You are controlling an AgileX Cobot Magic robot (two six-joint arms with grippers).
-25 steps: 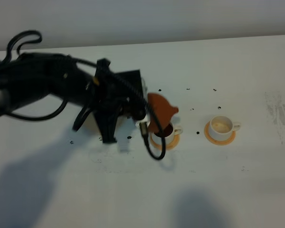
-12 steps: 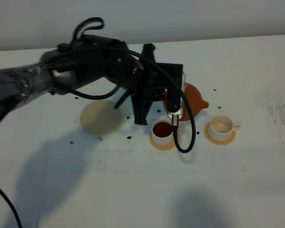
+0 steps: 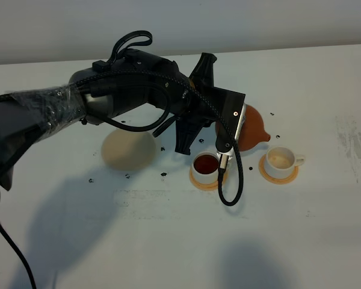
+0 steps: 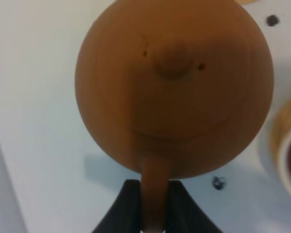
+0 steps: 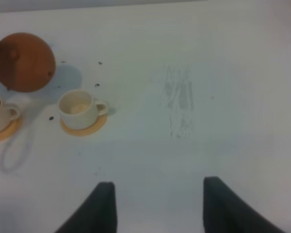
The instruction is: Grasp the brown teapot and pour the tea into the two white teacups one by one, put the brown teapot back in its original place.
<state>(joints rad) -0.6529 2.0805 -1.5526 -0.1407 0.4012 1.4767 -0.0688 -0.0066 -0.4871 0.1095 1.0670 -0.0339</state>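
The cream saucer (image 3: 127,150) at the left lies bare, the spot my teapot (image 4: 174,87) must go back to. My left gripper (image 4: 153,191) is pinched narrow on the teapot's loop handle, carrying it off the table (image 3: 325,229) between the two cups, spout toward the right one. The left cup (image 3: 206,165) holds dark tea. The right cup (image 3: 281,160) looks pale and, I judge, wants filling next. My right gripper (image 5: 157,206) hangs spread and empty, well apart, with open table around it.
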